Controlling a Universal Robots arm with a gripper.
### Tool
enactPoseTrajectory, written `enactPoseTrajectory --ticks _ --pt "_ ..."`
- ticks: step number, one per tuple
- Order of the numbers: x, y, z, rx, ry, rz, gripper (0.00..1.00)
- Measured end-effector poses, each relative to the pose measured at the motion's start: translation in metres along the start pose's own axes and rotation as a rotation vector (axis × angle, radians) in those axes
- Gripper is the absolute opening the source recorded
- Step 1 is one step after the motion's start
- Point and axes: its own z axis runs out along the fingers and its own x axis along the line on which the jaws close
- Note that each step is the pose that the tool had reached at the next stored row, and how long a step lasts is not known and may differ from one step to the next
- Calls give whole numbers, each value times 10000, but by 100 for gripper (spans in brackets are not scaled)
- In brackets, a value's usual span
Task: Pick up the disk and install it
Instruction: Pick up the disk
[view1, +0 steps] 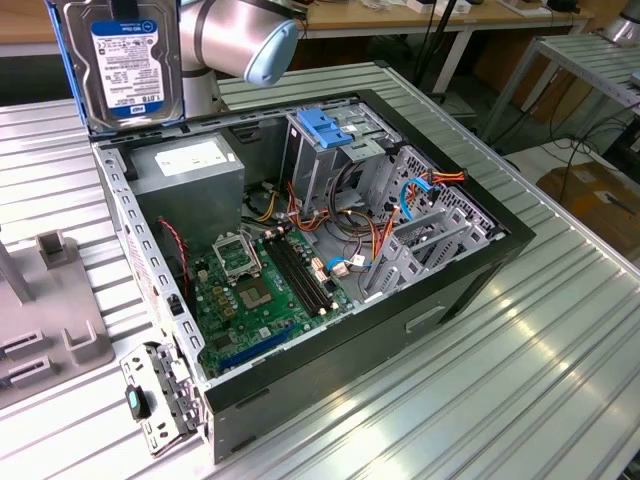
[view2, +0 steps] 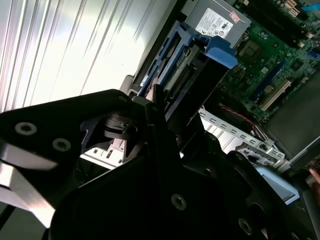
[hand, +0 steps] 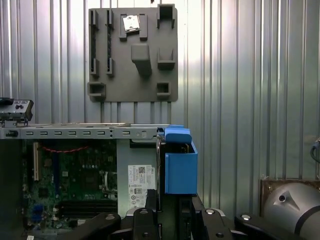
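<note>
The disk (view1: 124, 62) hangs upright in the air at the exterior view's upper left, over the back corner of the open computer case (view1: 470, 275). Its white label with a blue band faces the camera, and a blue carrier frame edges it. My gripper (view1: 124, 8) grips its upper end and is shut on it. In both wrist views the disk appears edge-on, with its blue frame (hand: 180, 166) (view2: 220, 53) sticking out beyond the black fingers (hand: 150, 200). Below the disk lie the case wall and the grey power-supply box (hand: 140, 182).
Inside the case are the green motherboard (view1: 262, 290), the power-supply box (view1: 190, 175) and a metal drive cage topped by a light-blue bracket (view1: 328, 128). A grey fixture plate (hand: 132, 52) lies on the ribbed metal table beside the case. A loose metal latch part (view1: 155, 398) sits at the case's front corner.
</note>
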Motion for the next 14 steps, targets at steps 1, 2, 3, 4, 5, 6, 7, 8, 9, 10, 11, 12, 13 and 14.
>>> enactPoseTrajectory --ticks 1,2,3,4,5,6,7,8,9,10,11,12,13,14 --pt "0 -15 0 0 0 0 35" --pt "0 -38 1 0 0 -1 35" --pt "0 -51 1 0 0 -1 35" --pt "0 -63 1 -1 1 -1 35" --pt "-1 -75 1 -1 1 -1 35" --pt "-1 -86 1 0 0 0 35" --pt "-1 -100 1 -1 1 0 35" --pt "-1 -109 2 -1 0 0 35" --pt "-1 -116 1 -1 1 0 35" --pt "-1 -128 2 0 0 0 35" --pt "-1 -134 2 -1 0 0 35" --pt "-1 -141 2 -1 1 0 35" --pt "-1 -148 3 -1 0 0 35" --pt "-1 -154 3 -1 1 0 35"
